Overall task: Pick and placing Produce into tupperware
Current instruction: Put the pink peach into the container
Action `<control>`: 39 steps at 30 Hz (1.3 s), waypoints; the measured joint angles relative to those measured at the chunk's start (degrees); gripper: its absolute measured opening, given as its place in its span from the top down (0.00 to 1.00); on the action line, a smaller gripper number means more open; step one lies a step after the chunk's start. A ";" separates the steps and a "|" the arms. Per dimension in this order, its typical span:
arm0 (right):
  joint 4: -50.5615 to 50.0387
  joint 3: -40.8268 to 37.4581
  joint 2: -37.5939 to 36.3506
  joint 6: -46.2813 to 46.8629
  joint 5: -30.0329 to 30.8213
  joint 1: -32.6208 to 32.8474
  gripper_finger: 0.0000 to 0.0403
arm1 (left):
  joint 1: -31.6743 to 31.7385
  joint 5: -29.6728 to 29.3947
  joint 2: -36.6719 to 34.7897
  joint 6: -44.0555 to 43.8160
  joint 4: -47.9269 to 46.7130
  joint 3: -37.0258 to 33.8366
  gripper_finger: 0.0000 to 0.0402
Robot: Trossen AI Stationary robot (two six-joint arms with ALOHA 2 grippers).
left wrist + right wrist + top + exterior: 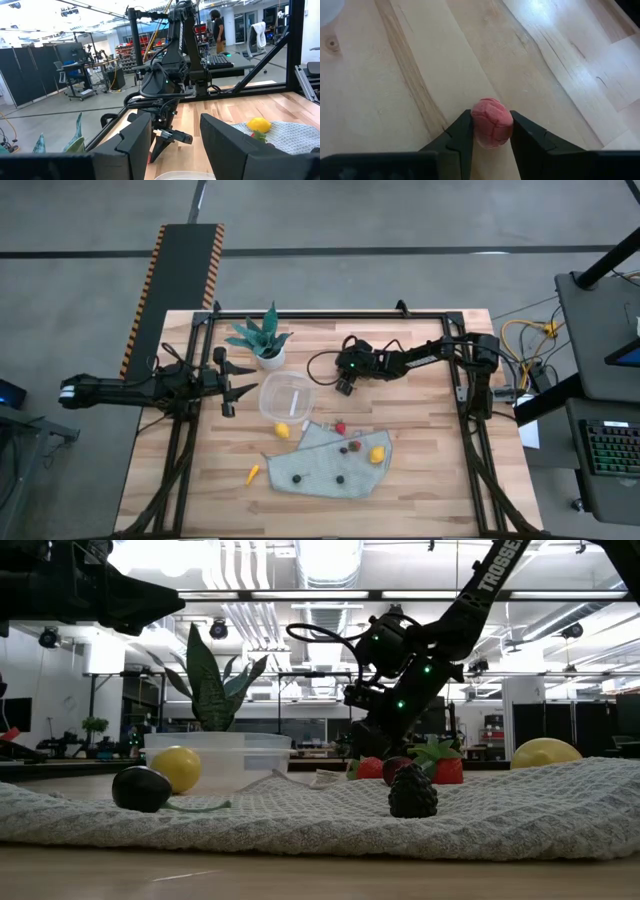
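Note:
The clear round tupperware (266, 402) stands mid-table beside the potted plant (262, 340). A grey cloth (318, 465) lies near the front edge with a yellow lemon (377, 454) and dark berries (352, 446) on it. Another lemon (282, 429) and a red berry (340, 427) lie by the cloth's far edge. An orange carrot (253, 473) rests on bare wood. My right gripper (345, 387) hangs just right of the tupperware, shut on a red berry (491, 122). My left gripper (228, 385) waits open, left of the tupperware. My right gripper pinches the red berry (492, 114) between its two fingers (462, 131), one on each flank. The fingers come from above, pointing down at bare wood. The berry's rounded end sticks out past the fingertips. Whether it hangs clear of the table I cannot tell.
The plant's pot (270, 360) stands just beyond the tupperware's far left side. Black frame rails (468, 395) run along the table's sides and far edge. Bare wood (420, 480) lies right of the cloth. Beyond the table a person (218, 30) stands among desks.

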 joint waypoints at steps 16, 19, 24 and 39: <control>-0.30 7.20 -4.85 -3.25 -3.26 4.59 0.75 | 0.00 -0.11 -0.11 0.00 0.02 -0.02 0.61; -0.27 9.02 -4.85 -4.29 -3.47 6.36 0.75 | 0.02 -0.11 -0.08 0.00 0.02 -0.02 0.61; -0.40 11.89 -4.41 -5.66 -4.75 9.51 0.75 | 0.00 -0.09 -0.02 0.02 0.02 -0.02 0.61; 6.63 12.71 -1.24 -4.74 -6.46 12.15 0.75 | 0.00 0.04 -0.02 0.02 0.02 -0.04 0.61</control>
